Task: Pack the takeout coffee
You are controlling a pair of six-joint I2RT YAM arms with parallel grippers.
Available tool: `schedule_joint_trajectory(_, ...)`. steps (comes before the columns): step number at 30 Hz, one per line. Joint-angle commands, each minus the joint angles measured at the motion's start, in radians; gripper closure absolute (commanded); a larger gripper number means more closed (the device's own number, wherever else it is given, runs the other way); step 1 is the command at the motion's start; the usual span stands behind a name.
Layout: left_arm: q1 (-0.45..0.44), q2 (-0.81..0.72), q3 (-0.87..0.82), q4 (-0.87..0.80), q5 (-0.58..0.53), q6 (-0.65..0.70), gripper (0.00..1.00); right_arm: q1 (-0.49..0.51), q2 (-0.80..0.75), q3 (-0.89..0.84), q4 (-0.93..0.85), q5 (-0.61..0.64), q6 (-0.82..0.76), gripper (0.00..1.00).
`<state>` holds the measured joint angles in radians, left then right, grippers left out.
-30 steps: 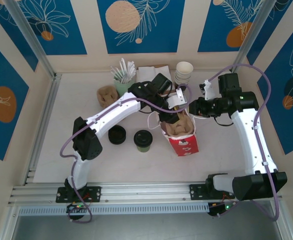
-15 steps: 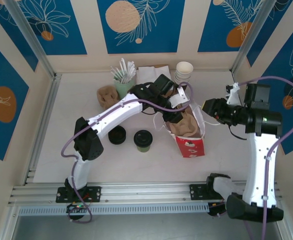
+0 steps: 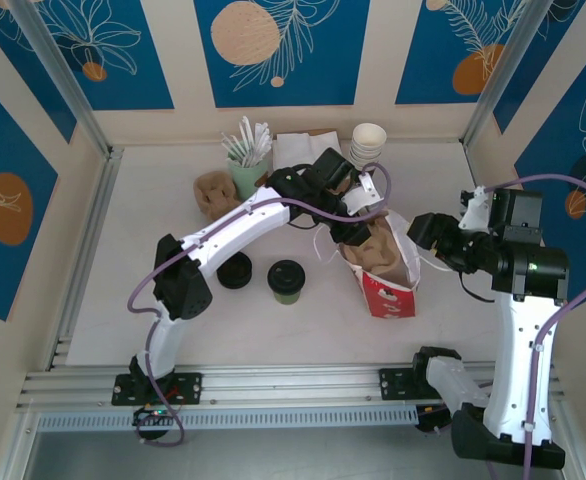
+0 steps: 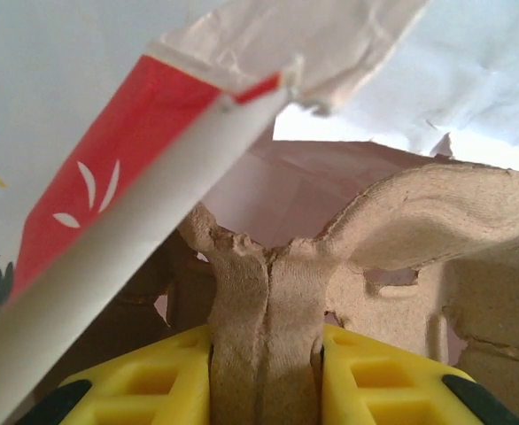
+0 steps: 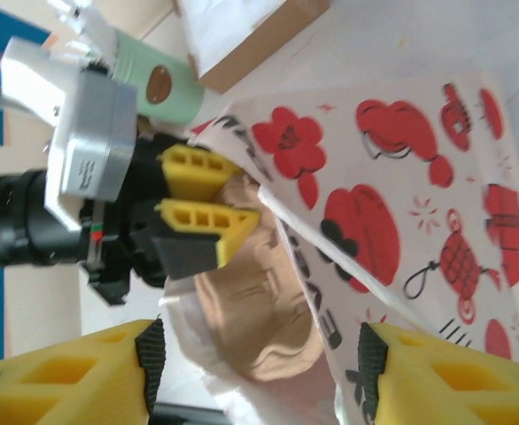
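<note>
The takeout coffee, an olive-green cup with a black lid, stands on the table left of the red paper bag. My left gripper reaches into the bag's mouth, shut on a ridge of the brown cardboard cup carrier that sits inside the bag. My right gripper hovers at the bag's right rim. In the right wrist view its fingers stand wide apart, open, with the bag's printed wall and the carrier between and beyond them.
A black disc lies left of the coffee. At the back stand a mint cup with white sticks, another brown carrier, a napkin box and stacked white cups. Walls close in the table's sides.
The right gripper pulled the bag's rim to the right. The right gripper then opened and let go of the bag's rim. The left grip is unchanged.
</note>
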<state>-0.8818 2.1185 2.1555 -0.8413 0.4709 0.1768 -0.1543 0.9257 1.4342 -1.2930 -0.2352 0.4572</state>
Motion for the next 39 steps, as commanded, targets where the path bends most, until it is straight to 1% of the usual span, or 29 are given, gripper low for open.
schedule_joint_trajectory(1, 0.011, 0.022, 0.023, -0.025, -0.027, -0.022, 0.72, -0.016, 0.005, 0.009, 0.037, 0.054, 0.009, 0.34)
schedule_joint_trajectory(4, 0.01, 0.019, 0.02, -0.031, -0.026, -0.022, 0.72, -0.017, 0.042, -0.003, 0.104, 0.034, 0.001, 0.31)
schedule_joint_trajectory(5, 0.01, 0.017, 0.019, -0.031, -0.022, -0.022, 0.72, -0.017, 0.062, -0.002, 0.125, 0.003, -0.009, 0.3)
schedule_joint_trajectory(9, 0.009, 0.009, 0.019, -0.039, -0.021, -0.023, 0.72, -0.017, 0.132, 0.015, 0.187, -0.183, -0.008, 0.3)
schedule_joint_trajectory(11, 0.009, 0.007, 0.018, -0.044, -0.023, -0.029, 0.72, -0.014, 0.147, -0.008, 0.252, -0.306, 0.025, 0.31)
schedule_joint_trajectory(13, 0.01, 0.003, 0.017, -0.045, -0.025, -0.04, 0.72, -0.012, 0.155, -0.029, 0.315, -0.397, 0.065, 0.32)
schedule_joint_trajectory(16, 0.01, -0.004, 0.01, -0.041, -0.033, -0.061, 0.72, -0.009, 0.172, -0.032, 0.367, -0.442, 0.111, 0.32)
schedule_joint_trajectory(18, 0.01, -0.013, -0.001, -0.033, -0.037, -0.076, 0.72, -0.024, 0.179, -0.042, 0.409, -0.476, 0.165, 0.32)
schedule_joint_trajectory(19, 0.01, -0.018, -0.009, -0.025, -0.036, -0.084, 0.72, -0.031, 0.18, -0.059, 0.456, -0.517, 0.201, 0.32)
schedule_joint_trajectory(23, 0.01, -0.037, -0.038, -0.004, -0.036, -0.098, 0.72, -0.048, 0.186, -0.091, 0.548, -0.534, 0.314, 0.32)
schedule_joint_trajectory(24, 0.009, -0.04, -0.041, -0.002, -0.039, -0.1, 0.72, -0.057, 0.186, -0.097, 0.578, -0.556, 0.353, 0.32)
schedule_joint_trajectory(26, 0.01, -0.041, -0.042, -0.004, -0.038, -0.102, 0.72, -0.088, 0.185, -0.131, 0.691, -0.618, 0.48, 0.32)
schedule_joint_trajectory(27, 0.009, -0.041, -0.043, -0.004, -0.04, -0.105, 0.72, -0.094, 0.185, -0.124, 0.711, -0.614, 0.509, 0.33)
schedule_joint_trajectory(29, 0.01, -0.042, -0.037, -0.004, -0.051, -0.115, 0.72, -0.099, 0.185, -0.082, 0.686, -0.584, 0.5, 0.32)
schedule_joint_trajectory(31, 0.01, -0.044, -0.033, -0.001, -0.063, -0.131, 0.72, -0.103, 0.189, -0.024, 0.616, -0.55, 0.458, 0.33)
schedule_joint_trajectory(35, 0.007, -0.046, -0.03, 0.01, -0.091, -0.16, 0.72, -0.106, 0.206, 0.131, 0.377, -0.469, 0.308, 0.34)
schedule_joint_trajectory(39, 0.005, -0.045, -0.022, 0.003, -0.112, -0.17, 0.72, -0.106, 0.17, 0.2, 0.181, -0.354, 0.186, 0.38)
